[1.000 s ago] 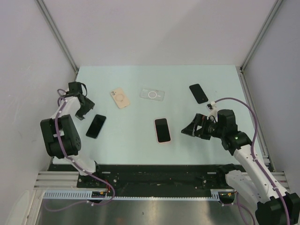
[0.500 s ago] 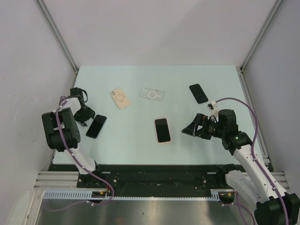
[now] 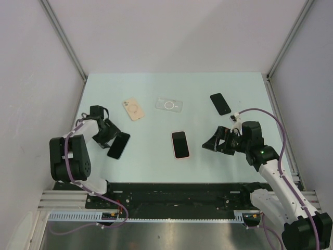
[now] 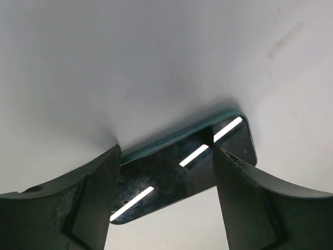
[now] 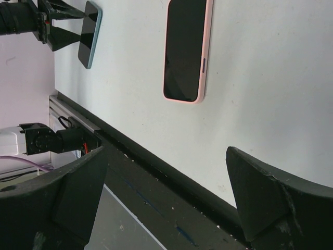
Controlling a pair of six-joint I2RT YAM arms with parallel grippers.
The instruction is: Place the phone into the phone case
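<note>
The left claw (image 4: pixel 165 153) is straddling the dark phone (image 4: pixel 182 177) on the counter (image 3: pixel 156 88), not yet pinching its sides. The right claw (image 3: pixel 210 142) is hanging wide open, empty.

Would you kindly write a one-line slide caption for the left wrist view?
Left gripper straddles the teal-edged phone across its width, pale table behind.
</note>
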